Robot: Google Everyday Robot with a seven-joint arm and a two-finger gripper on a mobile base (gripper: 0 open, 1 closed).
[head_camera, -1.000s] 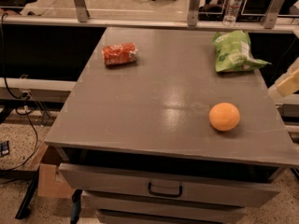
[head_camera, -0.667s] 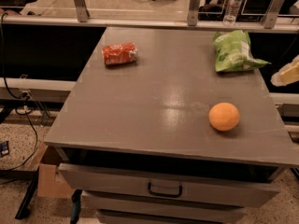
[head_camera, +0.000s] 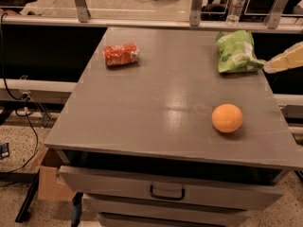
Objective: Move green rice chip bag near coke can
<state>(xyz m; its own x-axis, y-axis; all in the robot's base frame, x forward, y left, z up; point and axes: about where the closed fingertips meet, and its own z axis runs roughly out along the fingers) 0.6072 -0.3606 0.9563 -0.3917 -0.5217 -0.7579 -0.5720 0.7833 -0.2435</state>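
Below, the top drawer point(head_camera: 142, 186) of the grey cabinet point(head_camera: 156, 108) stands slightly open, its inside too dark to read. At the right edge the gripper point(head_camera: 285, 59) hovers; whether it is open or closed cannot be told. Just left of it lies the green rice chip bag point(head_camera: 234, 51), crinkled, pillow-shaped. The coke can point(head_camera: 121, 54) lies far to the left, well apart.

green rice chip bag point(head_camera: 234, 51), gripper point(head_camera: 273, 65) just beside

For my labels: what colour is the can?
Coke can: red, in camera view; gripper at picture's right edge.
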